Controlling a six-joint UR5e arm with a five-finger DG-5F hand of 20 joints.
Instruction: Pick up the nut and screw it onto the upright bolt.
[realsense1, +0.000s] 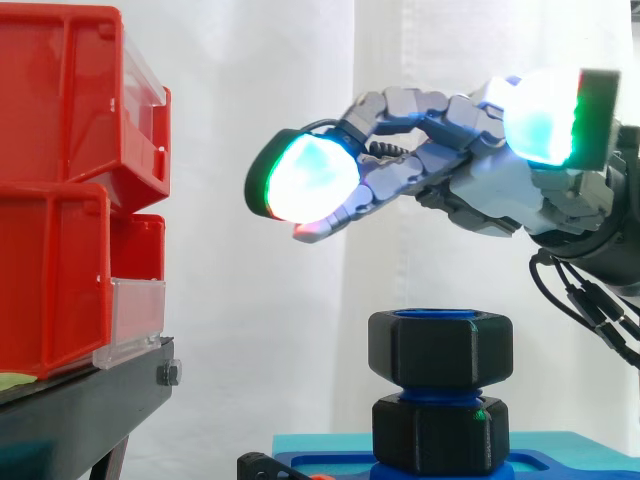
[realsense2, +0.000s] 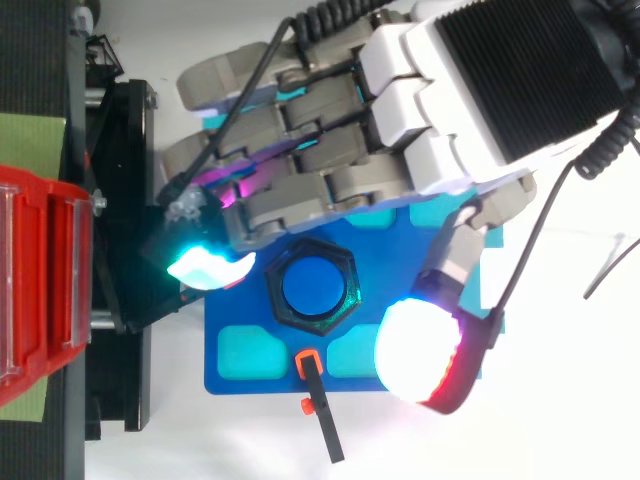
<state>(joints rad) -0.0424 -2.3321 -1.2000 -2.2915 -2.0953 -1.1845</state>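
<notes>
The hand (realsense1: 480, 180) reaches in from the right and hangs in the air above the nut (realsense1: 440, 348). Its fingers (realsense1: 400, 105) are spread apart and only loosely bent, holding nothing. The black six-sided nut sits at the top of the upright blue bolt (realsense2: 310, 285), whose end shows as a blue disc in the nut's opening from above. A second black six-sided piece (realsense1: 440, 435) sits lower on the same bolt, just beneath the nut, on a blue plate (realsense2: 240, 380).

From the side, clear space separates the nut from the hand: a green-glowing fingertip (realsense1: 305, 180) is up and to its left, and the thumb's bright pad (realsense1: 540, 115) is higher, to its right. From above, the nut lies in the gap between the fingers and the thumb (realsense2: 420, 350), touching neither.

Red bins (realsense1: 60, 200) on a black stand (realsense1: 80, 410) are well to the left.
</notes>
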